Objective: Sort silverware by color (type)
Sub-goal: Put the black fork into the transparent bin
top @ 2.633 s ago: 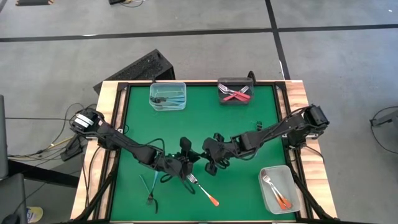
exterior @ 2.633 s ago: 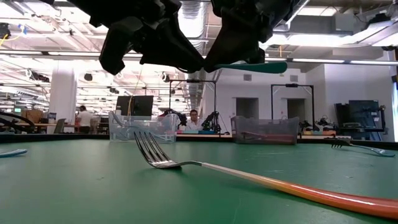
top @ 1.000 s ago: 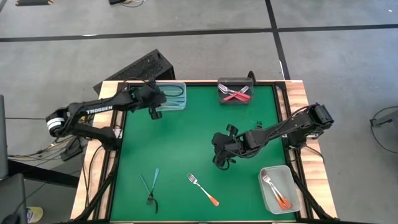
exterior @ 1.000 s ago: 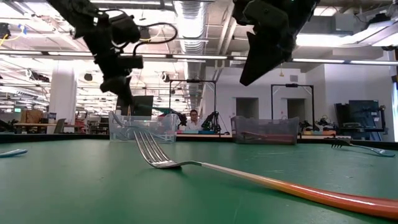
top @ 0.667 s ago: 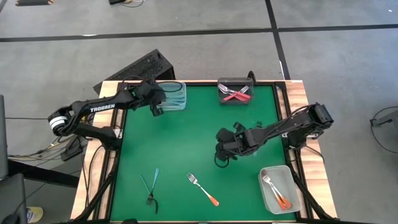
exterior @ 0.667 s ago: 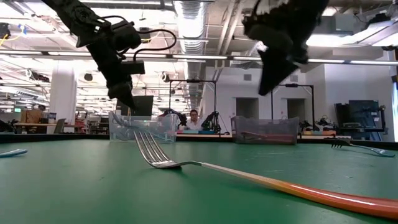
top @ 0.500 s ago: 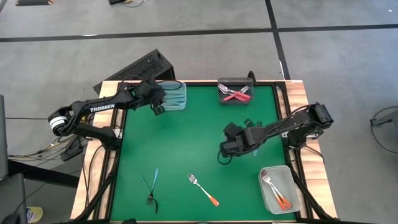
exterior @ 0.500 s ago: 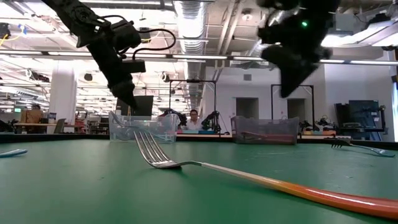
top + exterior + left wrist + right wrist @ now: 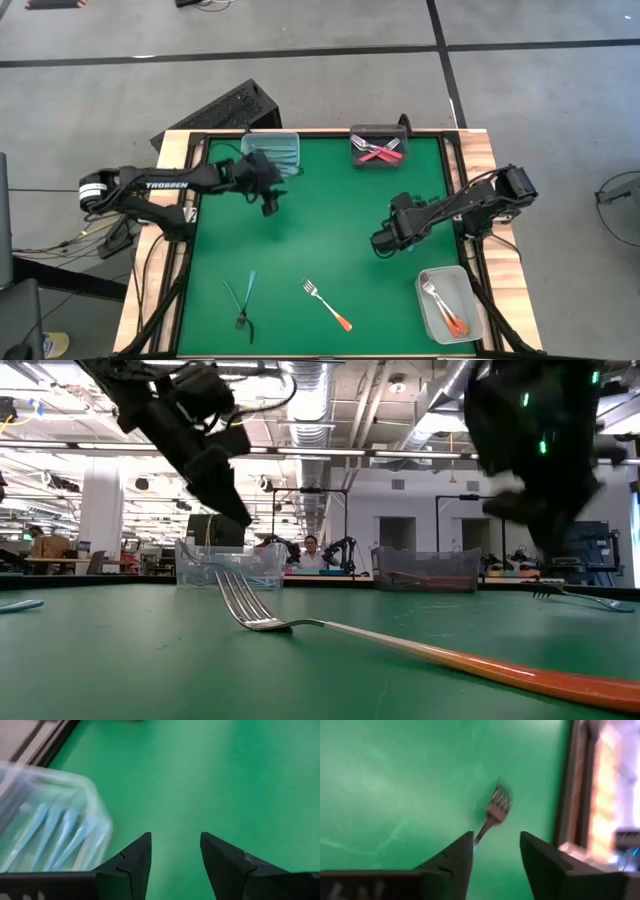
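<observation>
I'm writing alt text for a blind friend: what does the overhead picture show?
Two dark robot arms reach over a green table, the left hand near a clear tub of blue forks, the right hand over the mat near a tub holding orange forks. An orange fork and several teal pieces lie loose.

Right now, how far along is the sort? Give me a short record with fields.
Left gripper: open, empty, over the mat beside the clear tub
Right gripper: open, empty, over the right part of the mat
Clear tub contents: blue forks
Dark tub: red forks
Right-hand tub: orange forks
Loose on mat: orange fork, several teal pieces
</observation>
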Motion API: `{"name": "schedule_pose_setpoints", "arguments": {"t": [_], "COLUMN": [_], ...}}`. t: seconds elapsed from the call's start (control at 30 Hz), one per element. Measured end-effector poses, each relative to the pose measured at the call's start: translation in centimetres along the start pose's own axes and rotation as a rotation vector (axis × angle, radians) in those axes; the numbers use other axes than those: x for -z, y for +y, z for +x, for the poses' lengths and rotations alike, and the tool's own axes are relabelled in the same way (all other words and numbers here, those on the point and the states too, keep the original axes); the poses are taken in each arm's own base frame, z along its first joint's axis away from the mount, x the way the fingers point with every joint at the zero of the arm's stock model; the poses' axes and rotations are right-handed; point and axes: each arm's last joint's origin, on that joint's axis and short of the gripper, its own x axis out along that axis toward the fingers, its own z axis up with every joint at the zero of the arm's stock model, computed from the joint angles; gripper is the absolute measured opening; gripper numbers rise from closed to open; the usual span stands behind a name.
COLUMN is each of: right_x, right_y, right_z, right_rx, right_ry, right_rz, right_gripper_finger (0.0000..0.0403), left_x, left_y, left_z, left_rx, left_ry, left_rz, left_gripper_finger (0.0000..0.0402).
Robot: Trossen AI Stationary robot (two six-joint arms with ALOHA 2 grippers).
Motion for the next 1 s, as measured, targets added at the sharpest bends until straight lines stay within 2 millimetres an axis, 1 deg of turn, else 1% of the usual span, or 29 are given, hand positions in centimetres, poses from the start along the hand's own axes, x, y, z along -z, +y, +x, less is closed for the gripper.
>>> {"name": "schedule_pose_setpoints", "arguments": {"t": [0.1, 0.2, 0.33, 0.43, 0.57, 0.7, 0.77, 0.8, 0.87, 1.0], "right_x": [1.0, 2.0, 3.2, 3.5, 3.4, 2.9, 2.6, 2.3, 1.8, 0.7], "right_y": [-0.1, 0.1, -0.2, -0.7, -1.2, -1.1, -0.4, 0.2, 1.1, 3.0], "right_z": [2.1, 4.0, 6.0, 6.7, 6.5, 6.2, 6.0, 5.8, 5.2, 3.2], "right_rx": [-0.037, -0.141, -0.233, -0.263, -0.296, -0.369, -0.427, -0.474, -0.577, -0.841], "right_ry": [0.115, 0.162, 0.179, 0.181, 0.158, 0.069, -0.002, -0.041, -0.102, -0.193], "right_rz": [0.032, 0.084, 0.142, 0.19, 0.176, 0.057, -0.014, -0.032, -0.056, 0.019], "right_gripper_finger": [0.0215, 0.0225, 0.021, 0.0184, 0.0129, 0.0055, 0.0023, 0.0017, 0.0016, 0.0023], "left_x": [-0.5, -0.7, -0.5, -0.5, -0.5, -0.7, -0.8, -0.9, -0.9, -0.8], "left_y": [-2.3, -4.1, -5.6, -6.0, -6.1, -6.2, -6.5, -6.8, -7.5, -9.1], "left_z": [-0.1, -0.3, -0.6, -0.7, -0.7, -0.5, 0.0, 0.3, 1.0, 2.6], "left_rx": [0.023, 0.035, 0.007, -0.018, -0.022, -0.022, -0.003, 0.012, 0.049, 0.113], "left_ry": [-0.049, -0.076, -0.075, -0.078, -0.079, -0.101, -0.12, -0.125, -0.138, -0.169], "left_rz": [0.052, 0.117, 0.178, 0.191, 0.166, 0.075, 0.064, 0.073, 0.099, 0.128], "left_gripper_finger": [0.0157, 0.0157, 0.0157, 0.0157, 0.0157, 0.0157, 0.0157, 0.0157, 0.0157, 0.0157]}}
